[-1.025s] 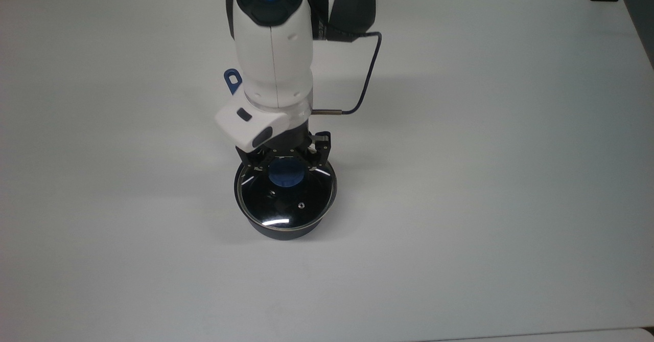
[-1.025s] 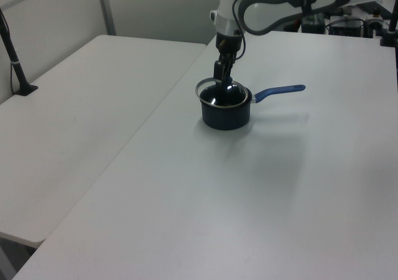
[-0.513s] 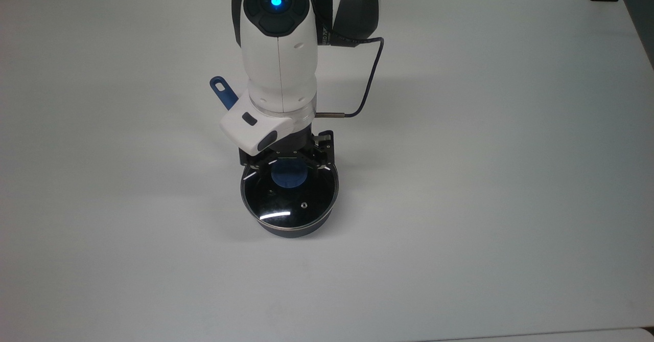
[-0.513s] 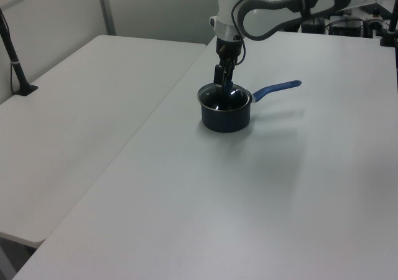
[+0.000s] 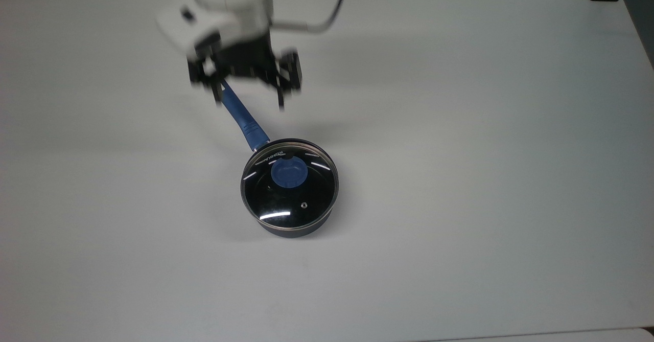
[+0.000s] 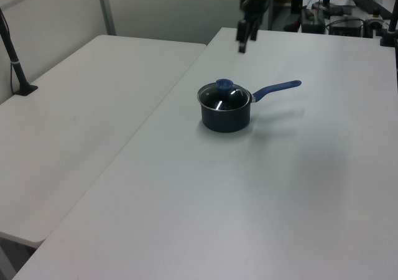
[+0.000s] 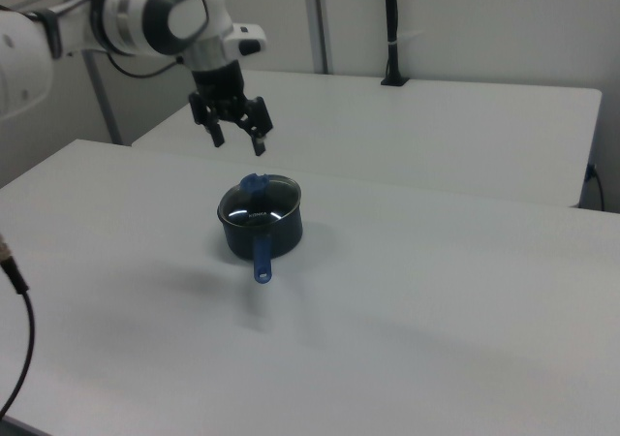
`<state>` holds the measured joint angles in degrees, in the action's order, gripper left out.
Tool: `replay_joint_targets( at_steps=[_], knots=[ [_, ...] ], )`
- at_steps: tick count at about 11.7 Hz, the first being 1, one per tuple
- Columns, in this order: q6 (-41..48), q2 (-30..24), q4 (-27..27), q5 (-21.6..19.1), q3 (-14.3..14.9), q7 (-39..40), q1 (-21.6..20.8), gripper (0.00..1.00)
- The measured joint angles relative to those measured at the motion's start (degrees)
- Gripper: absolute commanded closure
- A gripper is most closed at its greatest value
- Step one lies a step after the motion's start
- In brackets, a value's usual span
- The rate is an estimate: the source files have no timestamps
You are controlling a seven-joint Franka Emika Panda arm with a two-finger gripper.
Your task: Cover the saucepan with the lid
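The lid (image 5: 289,187) sits flat and centred on the saucepan (image 6: 226,111) in the middle of the table (image 5: 460,178), so the task looks done. The claw (image 5: 249,87) hangs empty, fingers apart, toward 11 o'clock of the pan in the top view, above the blue handle (image 5: 244,119), and I judge only its withdrawal is left.

Lid (image 6: 224,95) on saucepan (image 6: 226,113); gripper (image 6: 244,33) above, apart, fingers seemingly spread.
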<state>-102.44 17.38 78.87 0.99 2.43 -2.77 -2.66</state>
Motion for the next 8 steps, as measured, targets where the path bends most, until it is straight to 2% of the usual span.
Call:
replay_joint_targets(
  at_steps=[3,5,8],
  knots=[
    [9.92,-12.89,8.62,0.00,1.25,-1.05,0.10,0.00],
    [12.08,-19.68,14.49,0.00,1.39,-1.06,0.09,0.00],
    [7.54,-20.36,16.45,0.00,1.28,0.90,0.07,0.00]
  ],
)
